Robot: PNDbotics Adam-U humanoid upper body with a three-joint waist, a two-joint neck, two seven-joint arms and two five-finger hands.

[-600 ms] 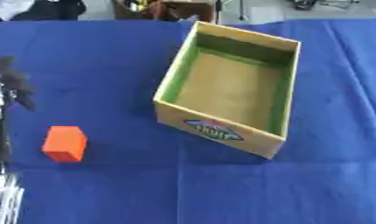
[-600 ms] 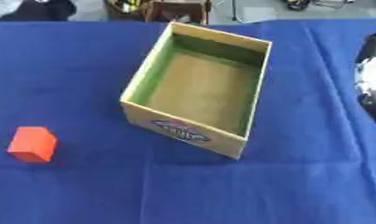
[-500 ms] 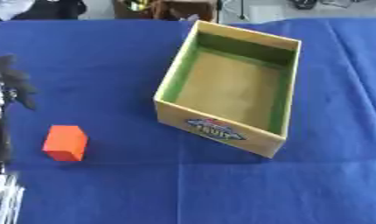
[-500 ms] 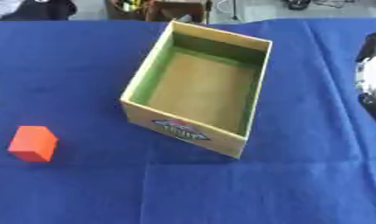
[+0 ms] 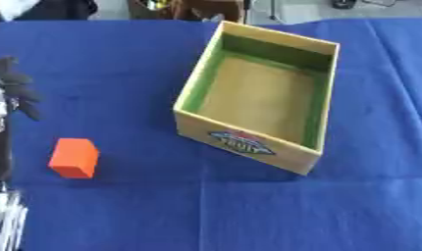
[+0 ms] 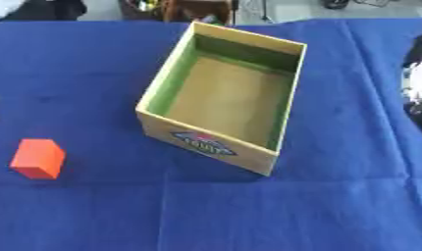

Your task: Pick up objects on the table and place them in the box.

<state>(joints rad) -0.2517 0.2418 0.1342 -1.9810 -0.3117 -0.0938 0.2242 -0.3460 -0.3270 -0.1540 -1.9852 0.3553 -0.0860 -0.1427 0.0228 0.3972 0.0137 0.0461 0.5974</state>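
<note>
An orange block [image 5: 74, 157] lies on the blue cloth at the left, well apart from the box. The cardboard box [image 5: 240, 142] stands in the middle, with green inner walls, a printed label on its front wall and nothing inside. My left hand [image 5: 13, 88] hangs at the left edge, up and left of the block, its dark fingers spread and holding nothing. My right hand [image 6: 416, 83] shows only partly at the right edge, right of the box, and holds nothing that I can see.
The blue cloth [image 5: 249, 211] covers the whole table. A silver part of my left arm [image 5: 4, 220] shows at the lower left corner. Dark and brown clutter [image 5: 189, 7] sits beyond the far edge.
</note>
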